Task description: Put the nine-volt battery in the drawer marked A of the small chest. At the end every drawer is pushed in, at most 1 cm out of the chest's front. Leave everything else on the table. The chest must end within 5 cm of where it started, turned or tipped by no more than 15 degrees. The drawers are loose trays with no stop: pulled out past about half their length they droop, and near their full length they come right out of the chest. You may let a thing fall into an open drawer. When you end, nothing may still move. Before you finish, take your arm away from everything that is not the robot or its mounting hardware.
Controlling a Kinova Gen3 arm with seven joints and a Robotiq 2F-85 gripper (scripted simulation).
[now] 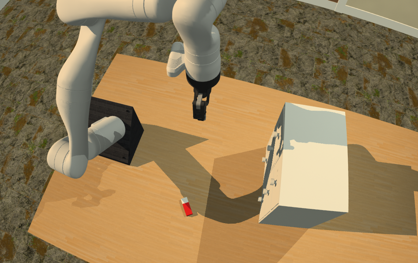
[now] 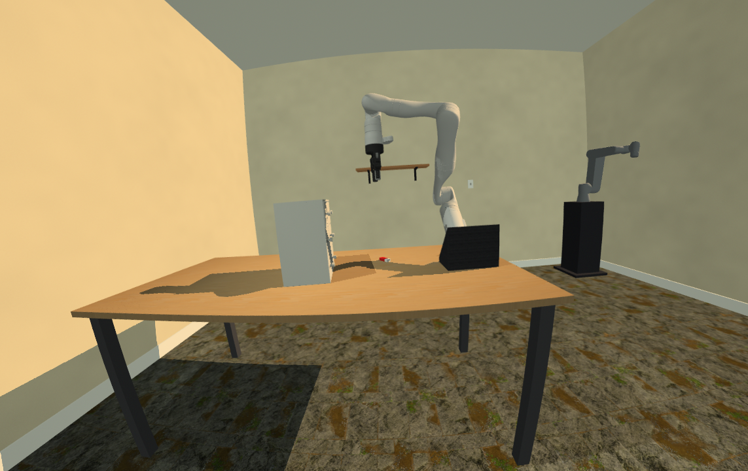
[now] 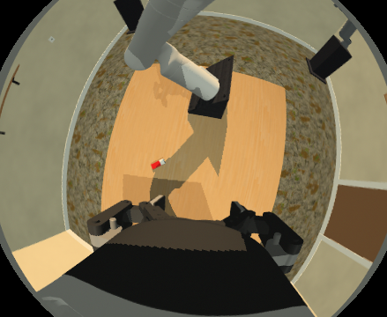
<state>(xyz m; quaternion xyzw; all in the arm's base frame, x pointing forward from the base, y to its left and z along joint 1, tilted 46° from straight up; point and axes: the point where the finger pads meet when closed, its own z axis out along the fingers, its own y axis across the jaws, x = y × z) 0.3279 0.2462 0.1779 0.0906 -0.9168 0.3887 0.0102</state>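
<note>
- My pincer point(image 1: 199, 118) point(image 2: 376, 178) point(image 3: 197, 206) hangs high above the table point(image 1: 131, 232) point(image 2: 411, 298) point(image 3: 256, 132), pointing down, its fingers spread wide with nothing between them.
- Below me and off to my right lies the nine-volt battery point(image 1: 187, 206) point(image 2: 384, 258) point(image 3: 158, 164), well apart from my fingertips and resting on the wood.
- I see it as a small block on its side, mostly bright red, with a pale end. That pale end points roughly back beneath me; part of its upper face is shaded.
- Ahead of me and lower stands the small chest point(image 1: 315, 170) point(image 2: 304, 243), upright and off-white, its knobbed front facing my base side. I count six pale knobs point(image 1: 272, 182) from above. I cannot read the drawer letters or see what the drawers contain.
</note>
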